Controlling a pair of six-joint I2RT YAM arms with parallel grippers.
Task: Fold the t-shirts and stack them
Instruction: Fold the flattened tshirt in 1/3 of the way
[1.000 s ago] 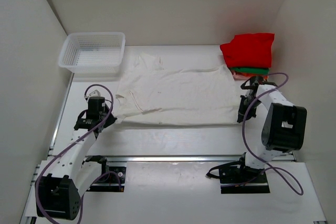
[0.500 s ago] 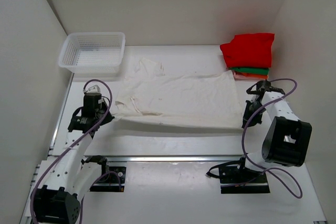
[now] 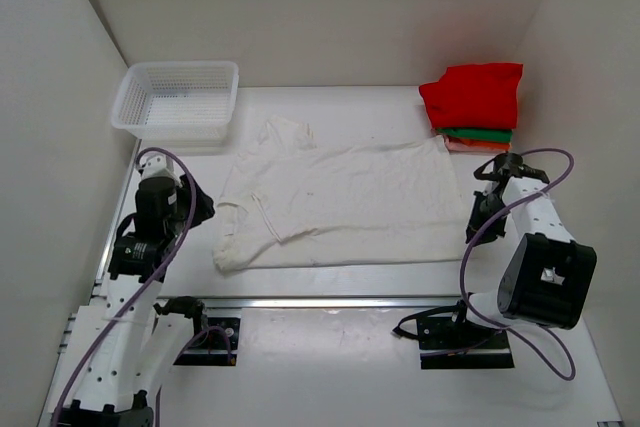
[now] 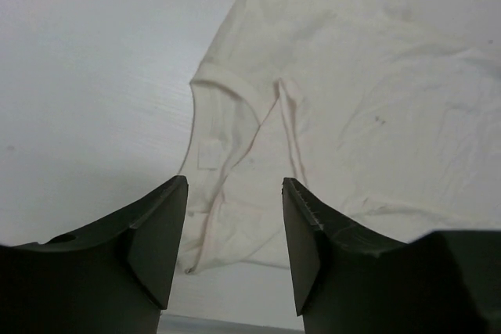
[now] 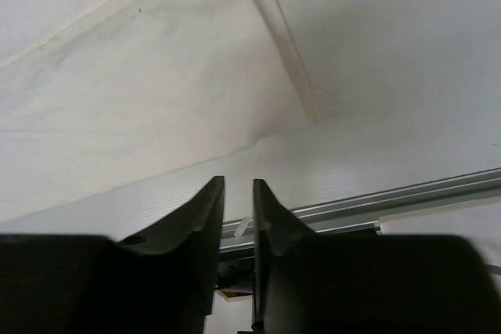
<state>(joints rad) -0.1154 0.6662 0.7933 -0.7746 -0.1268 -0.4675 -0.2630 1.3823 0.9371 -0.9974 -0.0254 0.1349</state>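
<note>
cream shirt spread mid-counter, first fold not yet made.
your left gripper hangs wide over its left sleeve, holding nothing; the right gripper is nearly closed, empty, off the right hem. next, grab an edge and fold; folded stack waits at the far right corner, basket far left, white counter.

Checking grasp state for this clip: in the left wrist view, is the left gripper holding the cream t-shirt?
No. The left gripper is open with nothing between its fingers, and the cream t-shirt lies flat on the table beyond them.
</note>
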